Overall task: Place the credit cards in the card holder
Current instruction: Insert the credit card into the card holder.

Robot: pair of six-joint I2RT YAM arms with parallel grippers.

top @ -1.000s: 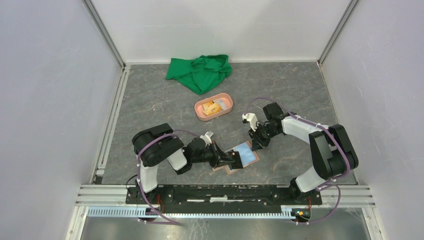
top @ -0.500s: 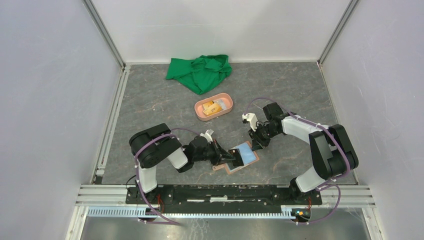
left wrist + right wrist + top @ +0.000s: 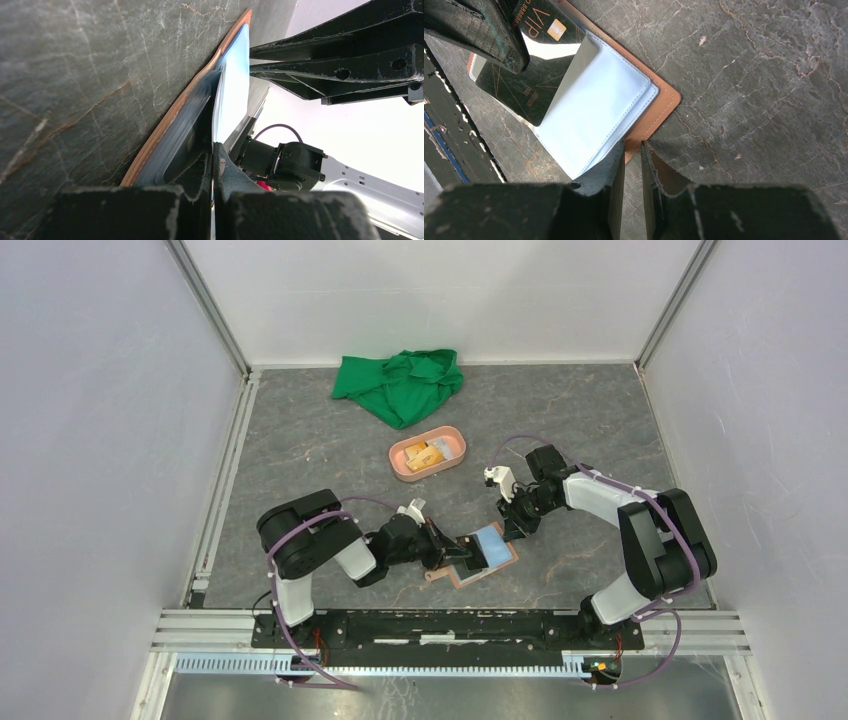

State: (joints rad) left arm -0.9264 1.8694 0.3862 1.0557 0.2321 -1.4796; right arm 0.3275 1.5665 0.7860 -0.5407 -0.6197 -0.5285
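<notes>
left claw (image 3: 453, 552) clenched on 1 black card (image 3: 531, 80) | right claw (image 3: 633, 150) narrow at card holder (image 3: 665, 102) edge, grip unclear | card holder open on table (image 3: 600, 420) between arms | card likely stiff, thin, slick: pinch short edge

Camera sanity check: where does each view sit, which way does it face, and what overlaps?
Top external: above and behind the bases, looking down on the table; the left hand and right hand both show.
Left wrist: low over the table, looking along the left fingers at the card holder, seen edge-on.
Right wrist: above, looking down past the right fingers onto the open card holder and the black VIP card.
Shared: all three see the card holder.
</notes>
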